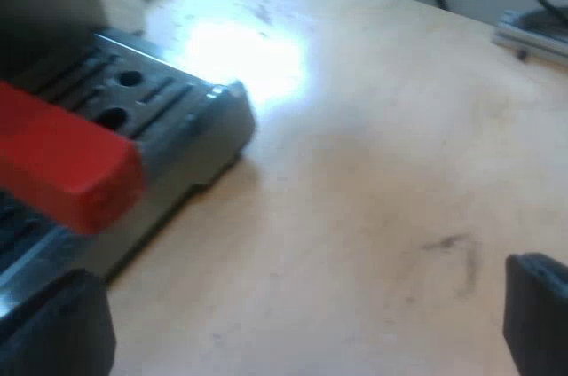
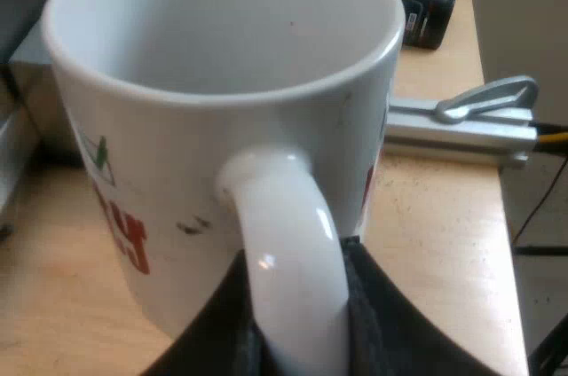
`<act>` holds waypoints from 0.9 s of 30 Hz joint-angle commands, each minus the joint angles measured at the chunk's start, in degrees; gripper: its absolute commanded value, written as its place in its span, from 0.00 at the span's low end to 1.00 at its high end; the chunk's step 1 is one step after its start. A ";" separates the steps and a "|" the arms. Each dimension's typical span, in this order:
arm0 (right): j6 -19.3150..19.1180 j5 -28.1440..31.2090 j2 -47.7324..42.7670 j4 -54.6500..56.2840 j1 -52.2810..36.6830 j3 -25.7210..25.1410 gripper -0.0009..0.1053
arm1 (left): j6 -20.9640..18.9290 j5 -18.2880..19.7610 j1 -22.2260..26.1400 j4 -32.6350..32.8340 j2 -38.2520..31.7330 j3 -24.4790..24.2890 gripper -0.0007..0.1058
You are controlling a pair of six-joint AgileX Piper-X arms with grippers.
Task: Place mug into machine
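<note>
White ceramic up close: the mug (image 2: 222, 83) sits right under the right wrist camera. The right claw (image 2: 293, 332) has its two black fingers (image 2: 373, 323) pinched on either side of the mug's loop handle (image 2: 284, 252), gripping it tight. The arm is set on the handle side and a little above, looking down over the rim into the hollow.

The mug stands upright, long axis up and down, mouth open to the top, handle pointing straight back at the claw. Red lettering and a small green mark run round its side. Its base is hidden, so I cannot tell whether it sits on the desk (image 2: 435, 216) or hangs just over it.

Beyond the mug, a metal rail (image 2: 461, 132) with a wire clip (image 2: 488, 97) lies across the desk. Farther beyond the mug, a black-and-red object (image 2: 426, 12) rests near the desk's edge.

Over to the left wrist view: the left claw (image 1: 293, 323) is spread wide, bare desk showing between its fingers, held low and angled across the wood. This camera brings in the machine. The red end (image 1: 71, 163) of the holder's handle juts out over the grey slotted drip tray (image 1: 177, 119), which rests on the desk just beside the claw.
</note>
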 commanded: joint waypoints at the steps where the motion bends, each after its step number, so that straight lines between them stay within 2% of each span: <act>1: -0.65 -1.26 -4.36 4.07 2.02 -0.58 0.01 | -0.57 -4.33 -0.23 -0.23 -2.83 -0.76 0.86; 4: -0.14 -1.26 -8.72 9.42 5.56 -0.79 0.01 | -0.57 -6.73 -0.23 0.75 -5.24 -0.76 0.86; 5: 0.25 -0.35 -10.83 12.19 7.65 -0.87 0.01 | -1.15 -9.29 -0.23 2.18 -6.26 -0.76 0.86; 7: 2.13 1.26 -13.10 14.98 10.06 -0.85 0.01 | -1.84 -9.82 -0.23 2.60 -6.38 -0.76 0.86; 8: 3.90 2.25 -14.93 17.18 11.83 -0.85 0.01 | -4.27 -15.26 -0.23 5.21 -7.53 -0.76 0.86; 9: 4.63 2.48 -16.64 18.97 13.51 -0.85 0.01 | -4.25 -16.80 -0.23 6.23 -7.93 -0.76 0.86; 13: 6.91 3.70 -20.72 22.78 18.66 -0.85 0.01 | -3.45 -17.11 -0.23 6.13 -7.95 -0.64 0.86; 15: 9.42 5.63 -22.80 23.60 22.08 -0.85 0.01 | -2.78 -17.83 -0.23 6.13 -7.95 -0.64 0.86; 18: 10.24 7.79 -23.96 24.29 26.58 -0.85 0.01 | -2.26 -20.46 -0.23 6.13 -7.95 0.65 0.86; 22: 12.33 9.79 -23.98 23.35 30.87 -0.85 0.01 | -2.27 -21.44 -0.23 5.08 -7.95 2.31 0.86; 25: 12.50 12.19 -23.98 21.08 36.91 -0.57 0.01 | -2.27 -21.43 -0.23 1.06 -7.95 4.60 0.86; 26: 12.50 13.50 -23.98 20.57 38.84 -0.52 0.01 | -2.27 -21.43 0.18 -4.46 -7.95 6.86 0.86; 27: 12.92 15.63 -23.98 20.30 40.74 -0.55 0.01 | -2.27 -21.63 0.51 -6.44 -7.95 7.37 0.86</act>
